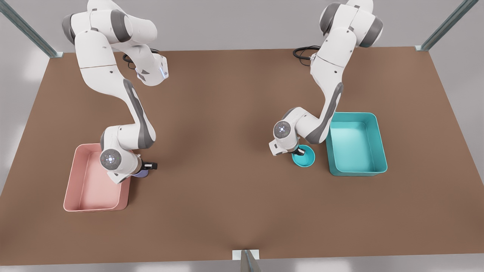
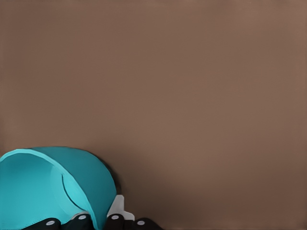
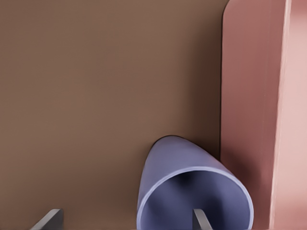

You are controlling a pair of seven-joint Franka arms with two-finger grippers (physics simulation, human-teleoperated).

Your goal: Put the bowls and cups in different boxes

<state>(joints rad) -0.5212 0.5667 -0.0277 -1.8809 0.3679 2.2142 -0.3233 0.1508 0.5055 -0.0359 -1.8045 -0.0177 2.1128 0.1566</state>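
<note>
Front view: left claw (image 1: 300, 152) straddles the bowl (image 1: 304, 156) rim beside the teal box (image 1: 357, 144); whether it grips, cannot tell. Right claw (image 1: 145, 166), fingers apart, straddles the cup (image 3: 192, 191) wall by the pink box (image 1: 96, 177), on the tabletop (image 1: 227, 170). Close squarely before lifting.

Left arm (on front view's right): upper links reach forward from far edge, elbow bent, wrist low near table. Left gripper (image 1: 300, 152) points down, fingers (image 2: 115, 211) astride bowl (image 1: 303, 156) wall, one inside, one outside.

Right arm (on front view's left): folded in similar crook, wrist low. Right gripper (image 1: 145, 167) down at cup (image 1: 141, 173), fingers (image 3: 200, 221) spread, one inside rim, other outside.
</note>
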